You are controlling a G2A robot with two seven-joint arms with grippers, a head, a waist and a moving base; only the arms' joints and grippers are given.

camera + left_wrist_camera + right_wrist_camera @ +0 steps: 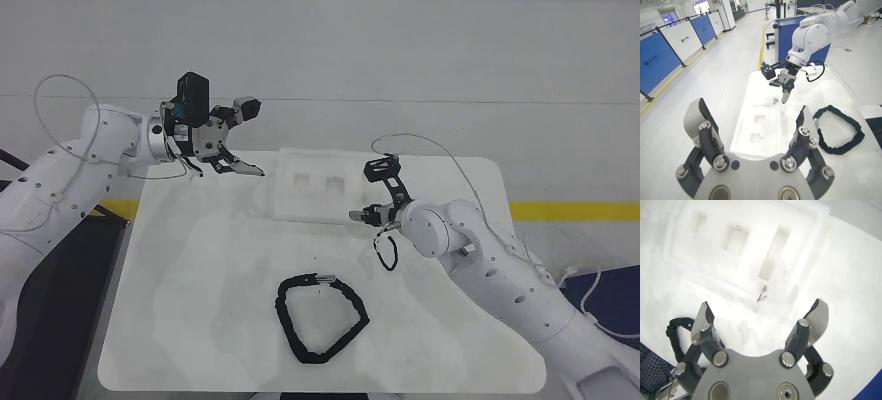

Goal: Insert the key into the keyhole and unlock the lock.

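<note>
Foam tray (745,109) bears key (775,100) (upright, seemingly).

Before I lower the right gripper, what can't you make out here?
Keyhole: too small on the chain lock in the top view; its metal end partly behind a finger of the left gripper in the left wrist view.
Key: blurred and small in the right wrist view; blade direction unclear.
Rest of the chain lock: behind the right gripper, right wrist view.
</note>
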